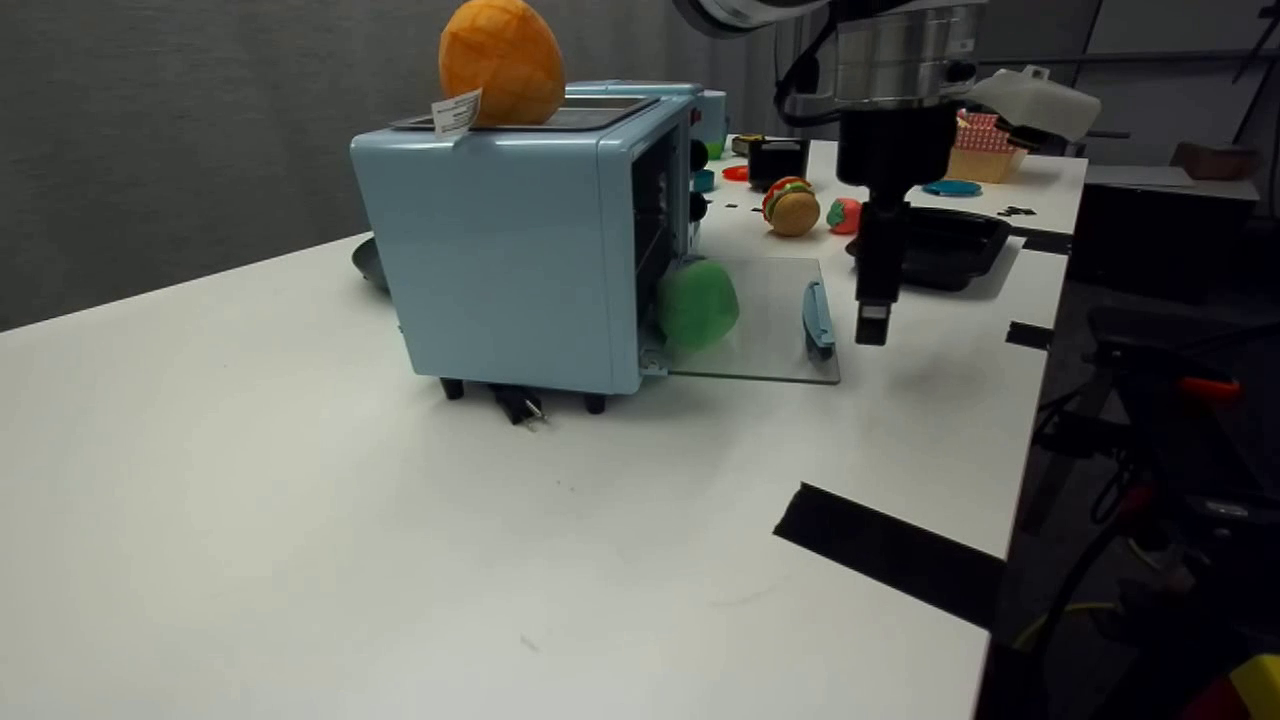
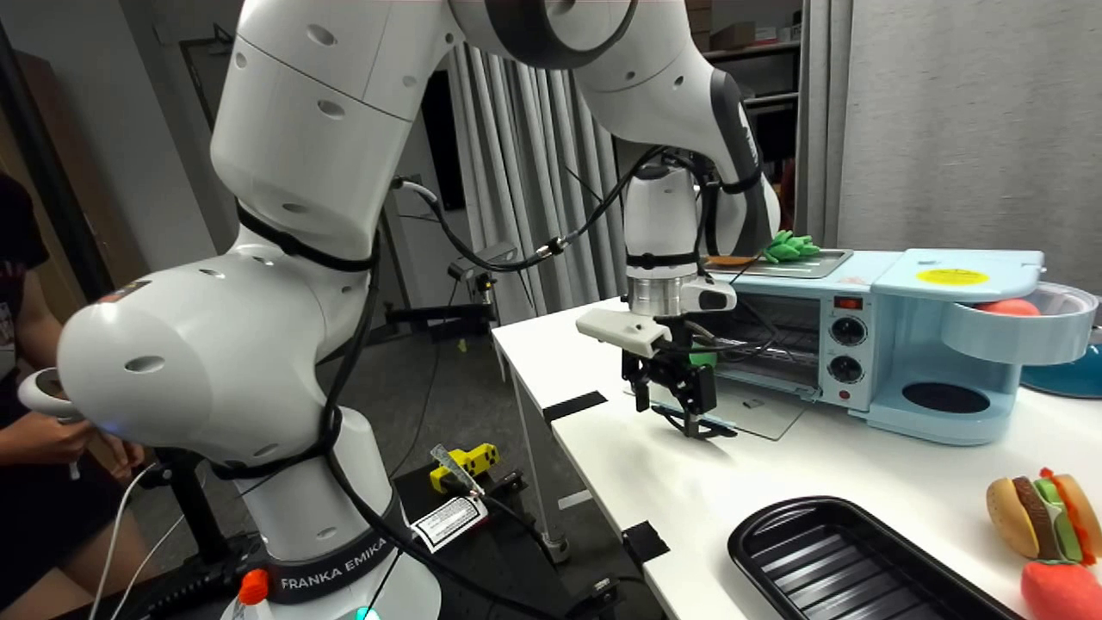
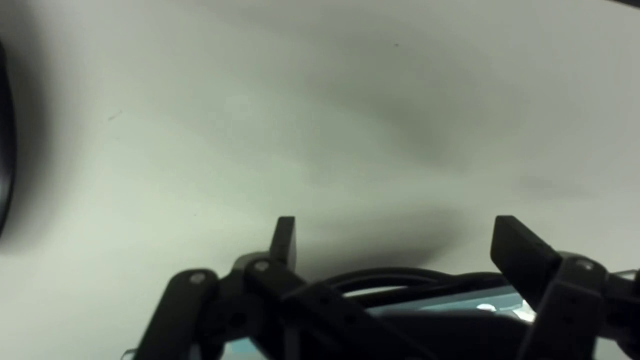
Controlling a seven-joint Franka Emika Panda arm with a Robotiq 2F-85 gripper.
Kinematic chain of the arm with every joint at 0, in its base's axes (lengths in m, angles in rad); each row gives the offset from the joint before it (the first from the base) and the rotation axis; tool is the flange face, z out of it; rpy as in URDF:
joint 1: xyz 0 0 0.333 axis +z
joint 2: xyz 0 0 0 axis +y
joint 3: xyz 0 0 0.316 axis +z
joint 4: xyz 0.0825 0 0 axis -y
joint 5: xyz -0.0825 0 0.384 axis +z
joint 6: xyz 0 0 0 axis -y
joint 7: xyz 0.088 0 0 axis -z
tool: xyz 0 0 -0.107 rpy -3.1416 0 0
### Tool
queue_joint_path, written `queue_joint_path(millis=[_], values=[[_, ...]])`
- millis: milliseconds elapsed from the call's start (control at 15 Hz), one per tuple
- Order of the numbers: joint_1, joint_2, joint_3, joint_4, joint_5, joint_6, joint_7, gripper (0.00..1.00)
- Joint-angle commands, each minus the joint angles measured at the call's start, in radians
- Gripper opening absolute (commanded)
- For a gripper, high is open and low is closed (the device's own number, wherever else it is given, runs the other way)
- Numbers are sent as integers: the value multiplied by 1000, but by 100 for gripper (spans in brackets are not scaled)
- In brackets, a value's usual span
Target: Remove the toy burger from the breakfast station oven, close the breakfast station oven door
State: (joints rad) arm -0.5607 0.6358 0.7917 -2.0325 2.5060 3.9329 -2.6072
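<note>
I judge removal done: the layered, tan-bunned toy burger (image 1: 795, 212) lies on the white table (image 1: 300, 520), outside the light-blue boxy oven (image 1: 500, 260). Its see-through rectangular door (image 1: 768, 300) is lowered, so closing remains; my black two-fingered gripper (image 3: 392, 230) stands wide, apparently empty, nearby.

The breakfast station oven (image 1: 490, 250) presents a smooth casing with a low sheen; the breakfast station oven door (image 1: 768, 300) is a smooth, see-through, glass-like panel. The toy burger (image 1: 795, 212) shows a matt bun. The black pan (image 2: 835, 564) is glossy and ribbed inside. The robot arm (image 2: 310, 164) has a glossy shell; the gripper (image 3: 395, 230) is largely matt. The curtain (image 2: 973, 129) is cloth.
</note>
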Motion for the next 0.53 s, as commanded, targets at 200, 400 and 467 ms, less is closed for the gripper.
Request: queue_joint_path(millis=[200,400,467], values=[[39,24,-23,20,6,-65,14,100],[66,6,-38,24,6,-90,25,100],[72,-8,-41,21,7,-95,29,100]])
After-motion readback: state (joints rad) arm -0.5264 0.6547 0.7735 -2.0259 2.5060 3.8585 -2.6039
